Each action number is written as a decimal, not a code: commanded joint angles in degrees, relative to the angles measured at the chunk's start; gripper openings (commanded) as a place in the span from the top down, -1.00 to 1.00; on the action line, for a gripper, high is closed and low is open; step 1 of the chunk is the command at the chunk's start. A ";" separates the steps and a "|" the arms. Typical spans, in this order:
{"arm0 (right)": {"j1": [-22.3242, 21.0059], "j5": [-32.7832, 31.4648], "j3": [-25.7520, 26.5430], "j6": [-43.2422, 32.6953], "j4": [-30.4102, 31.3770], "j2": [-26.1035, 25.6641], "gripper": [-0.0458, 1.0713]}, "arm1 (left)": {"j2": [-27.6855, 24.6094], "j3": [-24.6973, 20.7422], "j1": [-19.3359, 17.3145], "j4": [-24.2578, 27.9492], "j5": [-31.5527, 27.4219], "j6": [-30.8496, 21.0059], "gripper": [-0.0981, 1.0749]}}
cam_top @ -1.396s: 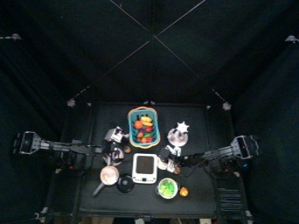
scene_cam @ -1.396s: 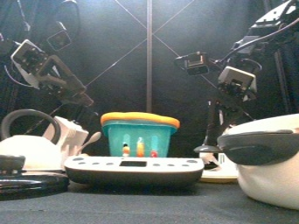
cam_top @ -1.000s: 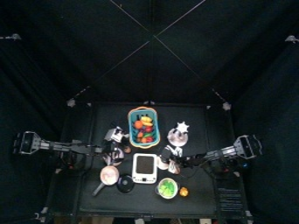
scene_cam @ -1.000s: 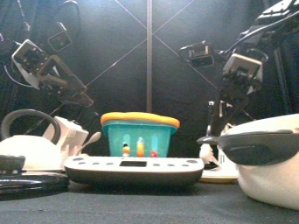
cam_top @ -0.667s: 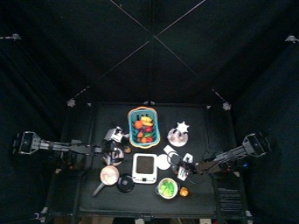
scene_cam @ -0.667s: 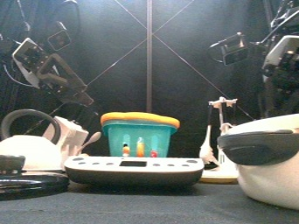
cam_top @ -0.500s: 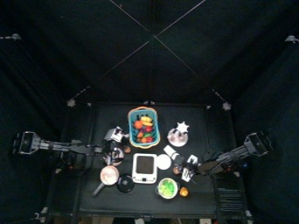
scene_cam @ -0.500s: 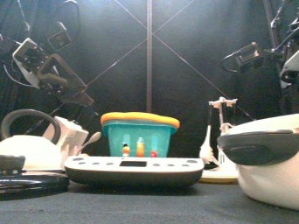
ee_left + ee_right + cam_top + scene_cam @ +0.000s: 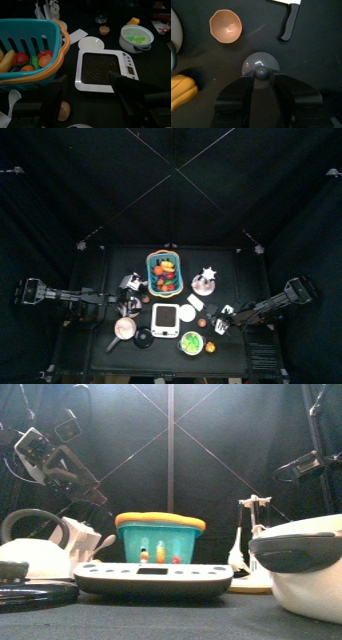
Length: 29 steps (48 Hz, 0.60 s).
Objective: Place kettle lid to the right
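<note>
The kettle lid (image 9: 261, 62) is grey and round with a dark knob. In the right wrist view my right gripper (image 9: 261, 79) is open around that knob and the lid rests on the dark table. In the top view the right gripper (image 9: 221, 325) is to the right of the scale, and in the front view (image 9: 310, 464) only its arm shows, high at the right edge. The white kettle (image 9: 34, 544) stands at the front left. My left gripper (image 9: 97, 107) is open and empty, and rests at the left (image 9: 130, 296).
A teal basket of fruit (image 9: 163, 273) stands at mid-table, with a white pot of green pieces (image 9: 194, 341) at the front right. Near the lid lie a pink egg-shaped bowl (image 9: 226, 25) and a black-handled knife (image 9: 290, 22). A black pan lid (image 9: 34, 592) lies front left.
My right gripper has come down and swung to the right and toward the front with the lid. The left arm has not moved.
</note>
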<state>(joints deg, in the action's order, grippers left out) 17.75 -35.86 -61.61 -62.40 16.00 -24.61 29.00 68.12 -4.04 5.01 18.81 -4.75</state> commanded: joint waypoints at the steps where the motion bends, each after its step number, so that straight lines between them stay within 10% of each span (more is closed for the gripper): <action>1: -0.62 1.76 0.35 0.00 -0.09 -0.44 -0.47 | 0.09 -0.88 -0.18 -0.09 0.26 0.09 -0.84; 29: -0.53 0.00 3.34 0.70 3.25 -0.79 -0.70 | 0.09 -0.97 -0.09 -0.09 0.26 0.18 -0.84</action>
